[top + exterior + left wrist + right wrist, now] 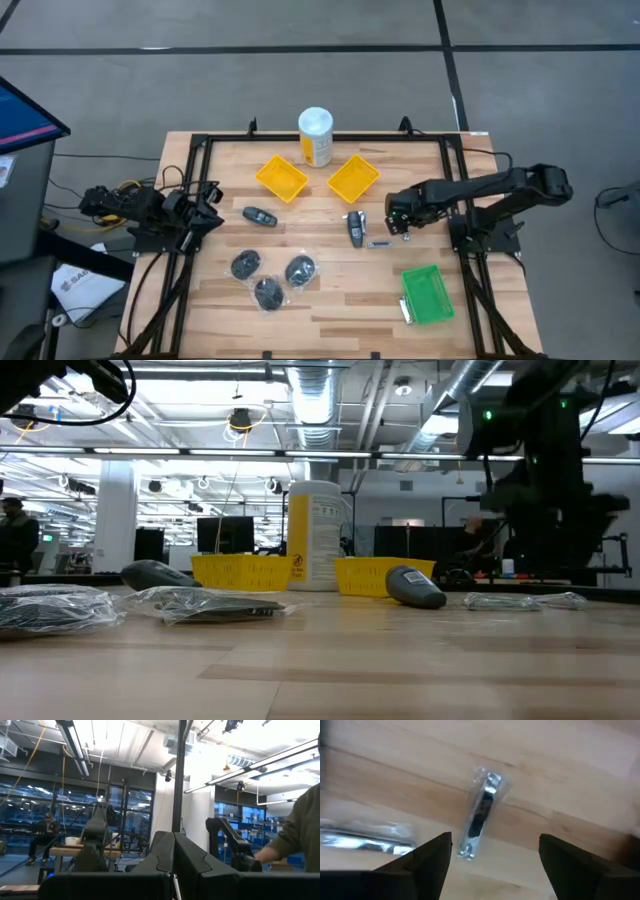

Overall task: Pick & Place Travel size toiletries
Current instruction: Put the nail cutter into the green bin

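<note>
Three dark discs in clear wrap (268,278) lie at the table's near left. One black oblong piece (260,215) lies left of centre, and another (357,228) lies at the centre. My right gripper (401,214) points down and stands open just right of that centre piece. Below it, between its fingers in the right wrist view, lies a small wrapped silver piece (481,822), untouched. A second silver piece (367,839) lies beside it. My left gripper (173,862) is shut and parked at the table's left edge (203,197), pointing up into the room.
Two yellow trays (281,177) (353,178) and a white-capped yellow canister (316,136) stand at the far middle. A green tray (428,294) sits at the near right with a small silver item at its edge (406,312). A person's sleeve (300,840) shows beyond the table.
</note>
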`<move>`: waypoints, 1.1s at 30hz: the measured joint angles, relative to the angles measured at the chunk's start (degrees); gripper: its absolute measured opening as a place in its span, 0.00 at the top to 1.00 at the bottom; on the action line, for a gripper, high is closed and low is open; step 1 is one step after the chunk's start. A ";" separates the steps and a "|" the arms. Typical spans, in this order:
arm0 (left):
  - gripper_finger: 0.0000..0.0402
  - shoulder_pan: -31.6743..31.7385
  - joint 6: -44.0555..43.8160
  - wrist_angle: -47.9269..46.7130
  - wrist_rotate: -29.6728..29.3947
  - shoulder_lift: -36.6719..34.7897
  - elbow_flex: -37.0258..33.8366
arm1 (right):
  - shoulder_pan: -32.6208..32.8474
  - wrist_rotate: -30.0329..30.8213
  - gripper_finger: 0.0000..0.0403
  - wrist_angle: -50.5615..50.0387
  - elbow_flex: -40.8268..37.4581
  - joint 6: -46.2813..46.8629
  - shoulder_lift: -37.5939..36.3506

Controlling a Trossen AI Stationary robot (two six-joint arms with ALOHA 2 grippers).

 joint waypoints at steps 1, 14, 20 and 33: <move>0.99 0.00 0.44 -0.09 0.00 0.00 0.00 | 0.08 -0.27 0.29 2.08 -0.81 0.09 0.58; 0.99 0.00 0.95 -0.14 0.00 0.00 0.00 | 0.08 -3.35 0.31 9.50 -2.01 -0.62 10.06; 0.99 0.00 0.94 -0.16 0.00 0.00 0.00 | 0.10 -4.17 0.50 10.71 -2.12 -1.14 10.25; 0.99 0.00 1.60 -0.16 0.02 0.00 0.00 | 0.01 -3.36 0.90 10.93 -2.24 -2.96 9.84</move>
